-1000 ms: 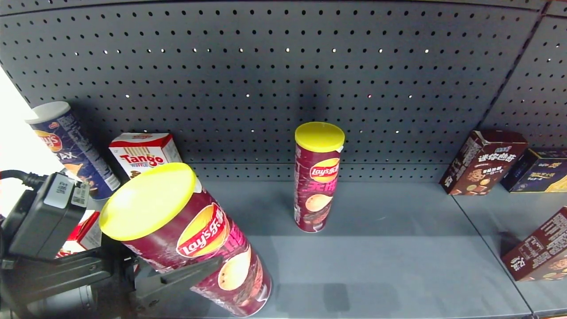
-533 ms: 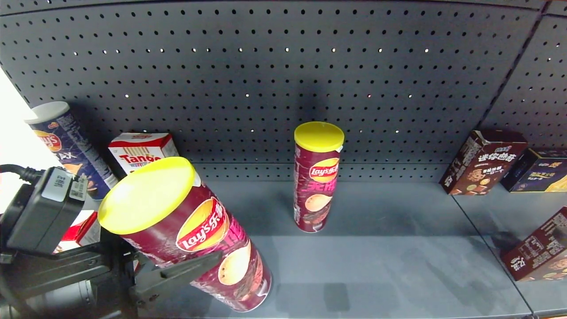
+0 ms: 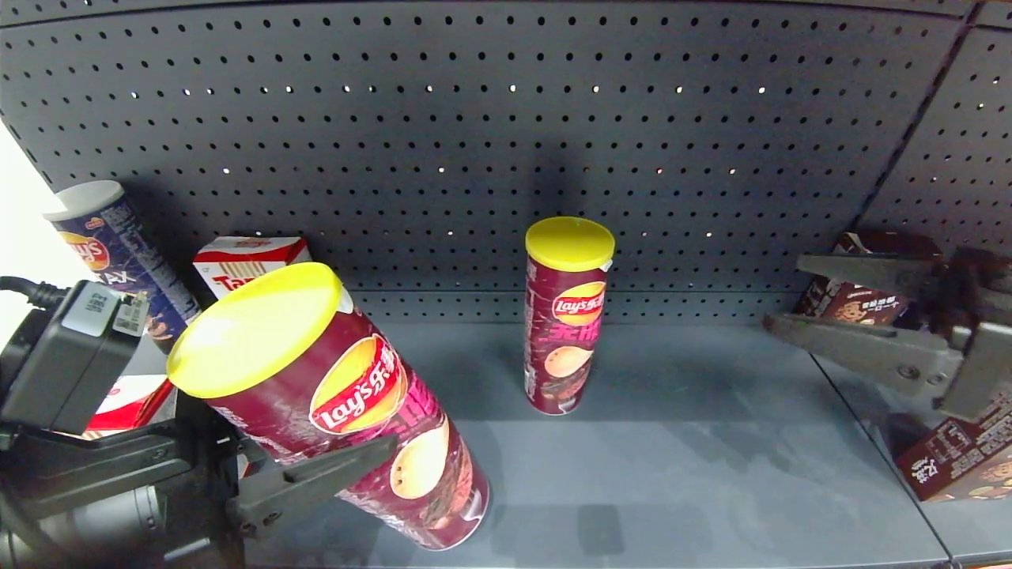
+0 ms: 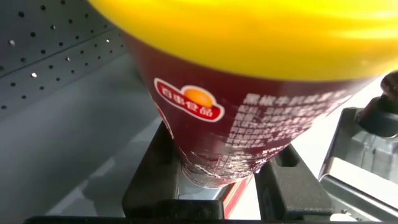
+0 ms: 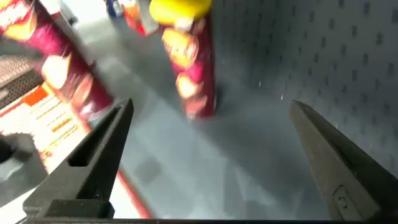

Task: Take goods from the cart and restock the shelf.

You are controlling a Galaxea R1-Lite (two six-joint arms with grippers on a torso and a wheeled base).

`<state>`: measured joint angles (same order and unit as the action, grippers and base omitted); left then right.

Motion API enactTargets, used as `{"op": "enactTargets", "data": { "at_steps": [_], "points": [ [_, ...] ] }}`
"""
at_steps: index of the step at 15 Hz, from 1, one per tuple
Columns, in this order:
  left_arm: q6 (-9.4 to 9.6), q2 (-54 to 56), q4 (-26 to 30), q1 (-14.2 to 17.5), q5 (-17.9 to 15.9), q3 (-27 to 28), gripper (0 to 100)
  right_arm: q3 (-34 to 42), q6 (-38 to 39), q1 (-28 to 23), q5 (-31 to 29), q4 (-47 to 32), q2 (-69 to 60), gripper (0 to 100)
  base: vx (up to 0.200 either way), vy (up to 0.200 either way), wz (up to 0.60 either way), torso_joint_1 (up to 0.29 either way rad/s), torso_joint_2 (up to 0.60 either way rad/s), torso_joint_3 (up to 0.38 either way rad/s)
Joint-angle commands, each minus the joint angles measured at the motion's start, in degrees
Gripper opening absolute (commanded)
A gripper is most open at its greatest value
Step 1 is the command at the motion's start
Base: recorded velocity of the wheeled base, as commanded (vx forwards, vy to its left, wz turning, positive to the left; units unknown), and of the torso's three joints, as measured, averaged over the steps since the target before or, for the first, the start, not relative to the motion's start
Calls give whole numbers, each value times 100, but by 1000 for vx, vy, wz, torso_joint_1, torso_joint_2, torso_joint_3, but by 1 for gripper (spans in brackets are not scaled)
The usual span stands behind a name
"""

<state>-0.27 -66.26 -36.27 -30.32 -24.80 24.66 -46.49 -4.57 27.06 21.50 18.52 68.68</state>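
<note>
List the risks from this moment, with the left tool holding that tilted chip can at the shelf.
1. The chip can in the left tool leans steeply, with its base near the front edge of the shelf. Released like this, it would likely topple or roll off.
2. The right tool, open, hangs right by the brown box. A small swing might knock it over.

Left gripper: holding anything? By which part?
The left gripper holds the tilted chip can, jaws shut on the lower half of its body. The right gripper is open, holding nothing.
</note>
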Motion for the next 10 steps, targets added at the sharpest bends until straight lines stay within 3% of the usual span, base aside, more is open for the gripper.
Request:
{"op": "enactTargets", "data": {
  "at_steps": [1,4,5,6,8,10],
  "points": [
    [0,-1,-12,0,1,4,0,-466,-35,-114,557,679,1086,100,0,0,0,0,0,0],
    [0,-1,-12,0,-8,4,0,-589,-132,-228,1453,1374,1604,100,0,0,0,0,0,0],
    [0,-1,-12,0,-8,4,0,-589,-132,-228,1453,1374,1604,100,0,0,0,0,0,0],
    [0,16,-21,0,-8,12,0,-756,-404,-272,2042,1488,1930,100,0,0,0,0,0,0],
    [0,16,-30,0,-17,21,0,-1063,-650,-360,2675,1479,2229,100,0,0,0,0,0,0],
    [0,16,-38,-9,-17,39,0,-1309,-712,-342,2745,1471,2439,100,0,0,0,0,0,0]
  ]
}}
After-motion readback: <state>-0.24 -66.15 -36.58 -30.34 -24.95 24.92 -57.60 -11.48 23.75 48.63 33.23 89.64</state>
